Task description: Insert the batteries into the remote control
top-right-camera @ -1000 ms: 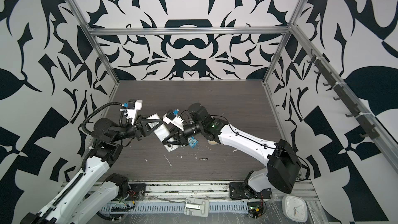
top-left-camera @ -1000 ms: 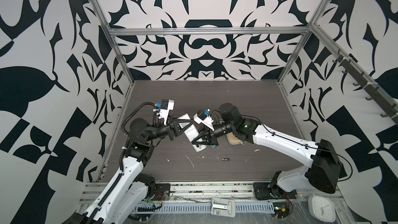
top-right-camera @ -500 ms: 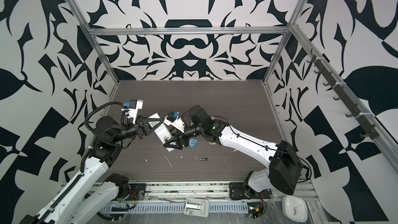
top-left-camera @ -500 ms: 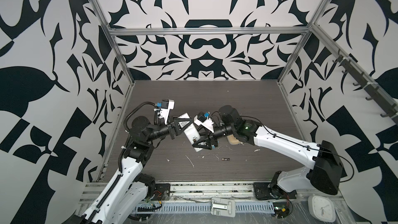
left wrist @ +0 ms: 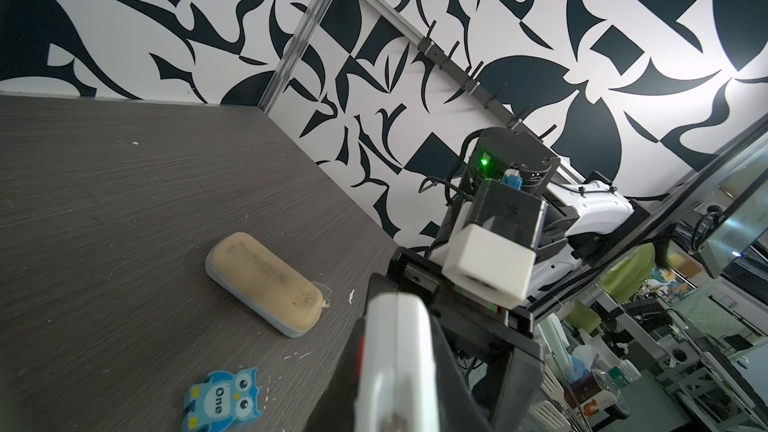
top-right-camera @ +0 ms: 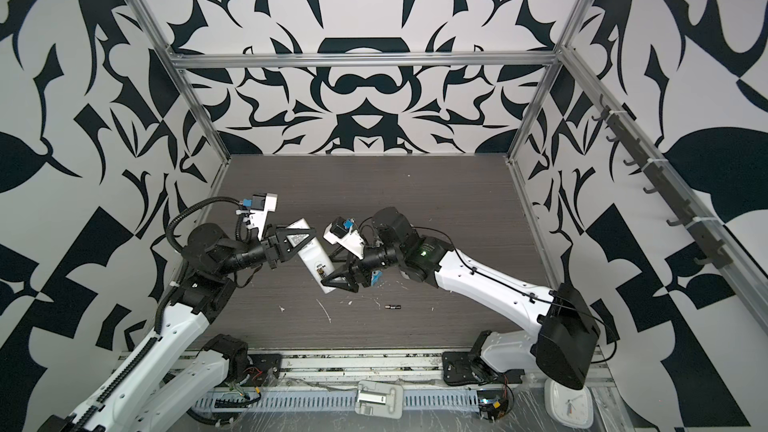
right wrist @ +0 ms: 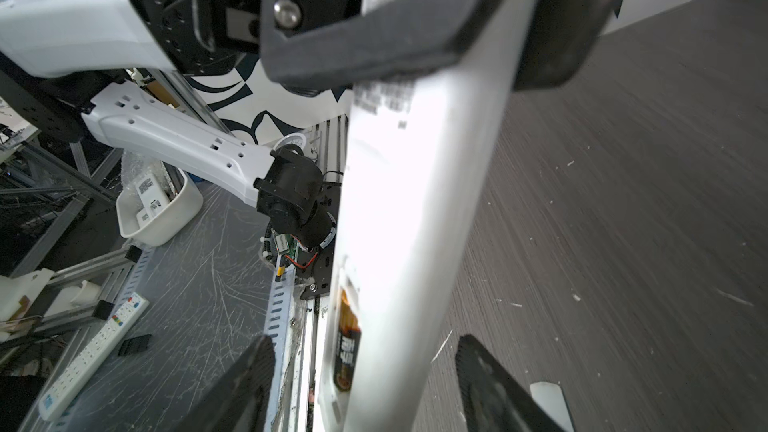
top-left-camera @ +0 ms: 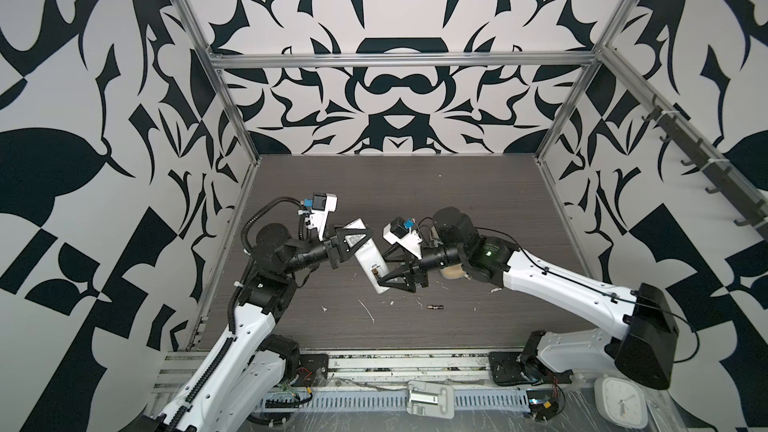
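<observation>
Loading is standing apparently half done: left gripper (top-left-camera: 353, 243) is pinching the remote control (top-left-camera: 368, 257) aloft over the desk (top-left-camera: 457, 201), the seated battery (right wrist: 347, 347) is lying inside it, and right gripper (top-left-camera: 383, 271), spread around that end, is likely needing the loose battery (top-left-camera: 435, 306) lying nearby.

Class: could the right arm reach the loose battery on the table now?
Probably yes: the right gripper is open and empty, and the battery lies uncovered close by. It must first back off the remote it straddles.
</observation>
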`<state>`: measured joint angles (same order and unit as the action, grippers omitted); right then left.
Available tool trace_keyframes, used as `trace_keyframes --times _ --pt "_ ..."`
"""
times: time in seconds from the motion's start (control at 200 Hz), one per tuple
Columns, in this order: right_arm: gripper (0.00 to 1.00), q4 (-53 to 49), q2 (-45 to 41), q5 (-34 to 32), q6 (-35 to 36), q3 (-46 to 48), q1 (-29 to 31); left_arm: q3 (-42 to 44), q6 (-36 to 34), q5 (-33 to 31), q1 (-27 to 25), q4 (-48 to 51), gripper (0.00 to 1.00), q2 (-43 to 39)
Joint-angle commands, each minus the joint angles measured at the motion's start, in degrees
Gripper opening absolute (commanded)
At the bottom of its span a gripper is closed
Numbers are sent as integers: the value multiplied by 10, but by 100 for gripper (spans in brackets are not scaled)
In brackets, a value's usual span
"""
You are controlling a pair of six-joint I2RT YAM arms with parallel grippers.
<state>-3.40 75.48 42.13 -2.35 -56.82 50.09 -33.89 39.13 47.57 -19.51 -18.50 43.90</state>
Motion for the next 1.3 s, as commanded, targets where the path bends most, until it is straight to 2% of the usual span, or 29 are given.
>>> trace_keyframes --times 0.0,0.115,0.205,0.29,0.46,0.545,0.675,1.115,1.295 --pt "69 23 9 5 -9 -16 -3 -20 -5 2 0 -8 0 -5" --pt "60 25 18 5 -10 -20 -6 -19 -5 2 0 -8 0 -5" --pt "38 30 24 8 -15 -19 -11 -21 -5 2 0 -9 0 -5" --pt "23 34 27 11 -18 -17 -11 -20 -5 3 0 -9 0 -3" --pt "9 34 33 11 -20 -18 -11 -22 -4 2 0 -8 0 -5" --pt "8 31 34 11 -22 -20 -11 -22 -4 0 0 -7 0 -5" --pt "15 26 28 5 -22 -21 -11 -22 -5 -5 0 -3 0 -4" --pt "18 63 44 -7 -55 -11 -10 -19 -7 -40 0 14 0 -24" --pt "25 88 43 -20 -71 -4 -4 -18 -7 -43 0 14 0 -25"
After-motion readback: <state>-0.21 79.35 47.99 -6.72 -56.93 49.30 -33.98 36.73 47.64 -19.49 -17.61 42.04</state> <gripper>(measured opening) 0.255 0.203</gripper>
